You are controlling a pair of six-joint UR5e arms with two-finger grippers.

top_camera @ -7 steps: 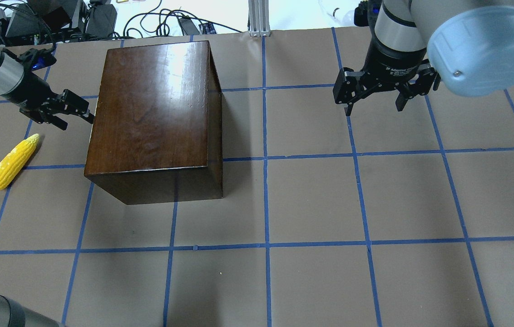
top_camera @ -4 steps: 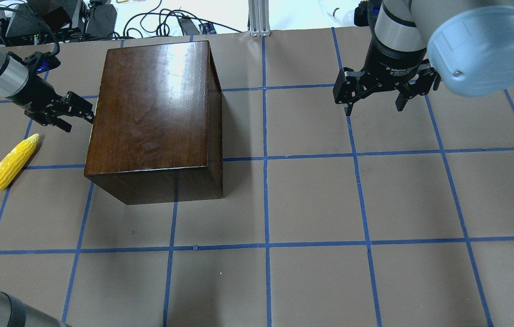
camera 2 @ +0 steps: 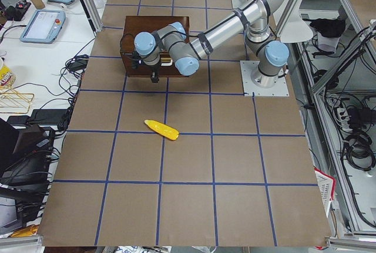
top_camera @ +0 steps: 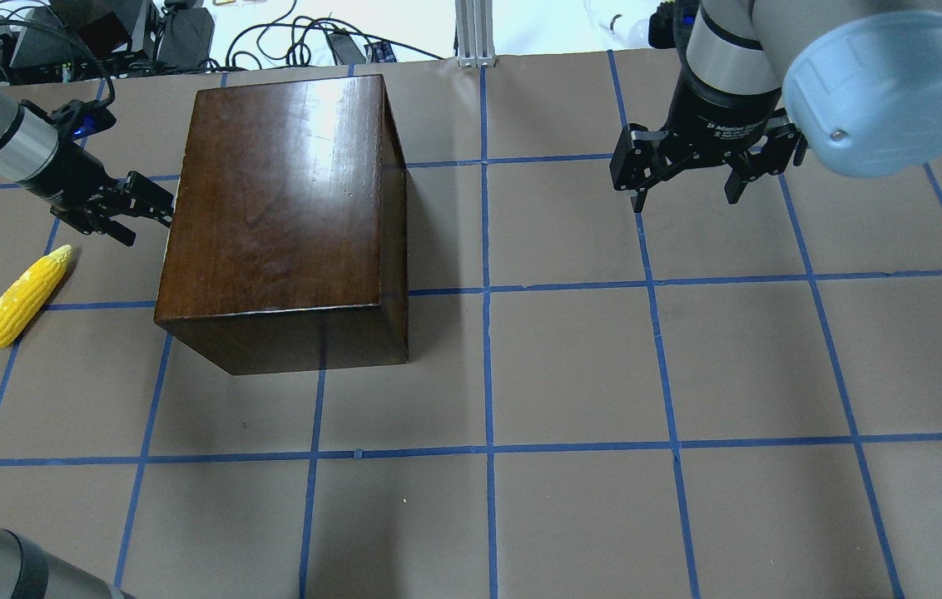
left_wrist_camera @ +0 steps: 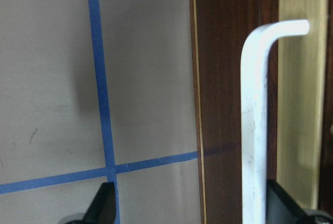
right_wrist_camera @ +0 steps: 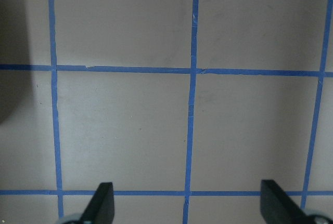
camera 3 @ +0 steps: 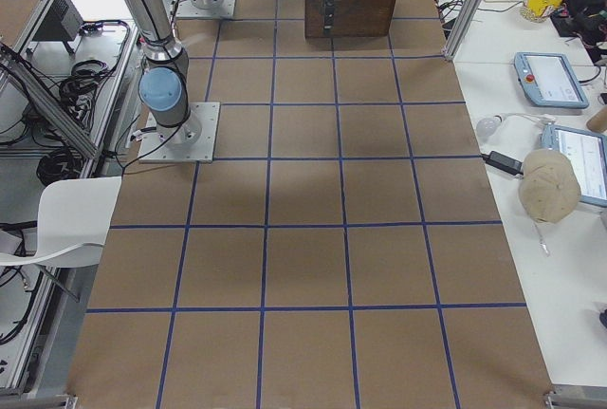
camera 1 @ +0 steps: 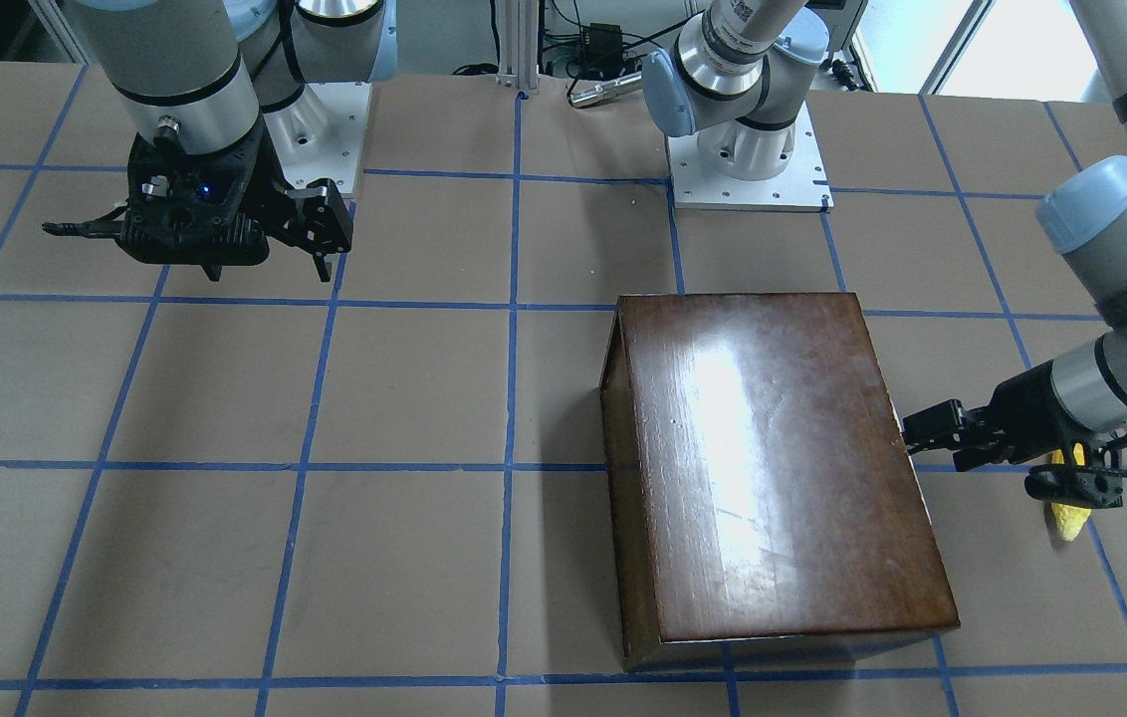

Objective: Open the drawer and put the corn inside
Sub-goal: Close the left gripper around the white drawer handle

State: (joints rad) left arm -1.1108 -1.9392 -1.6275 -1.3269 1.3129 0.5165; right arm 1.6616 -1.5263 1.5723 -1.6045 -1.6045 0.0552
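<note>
The left arm is stretched low and level, the left gripper (top_camera: 151, 210) held with fingers spread wide at the left end of the box (top_camera: 280, 200) near the far edge of the worktop (top_camera: 571, 366). Only in the left wrist view is the white handle (left_wrist_camera: 254, 130) of the closed drawer (left_wrist_camera: 223, 78) seen between the fingers, seemingly untouched. The corn (top_camera: 22, 297) is laid by the left edge, and the right gripper (top_camera: 687, 187) is hung pointing down, fingers apart, towards the far right corner.

Glossy dark wooden box (top_camera: 280, 208), matt white handle (left_wrist_camera: 255, 130), matt brown paper-covered table (top_camera: 571, 366)
</note>
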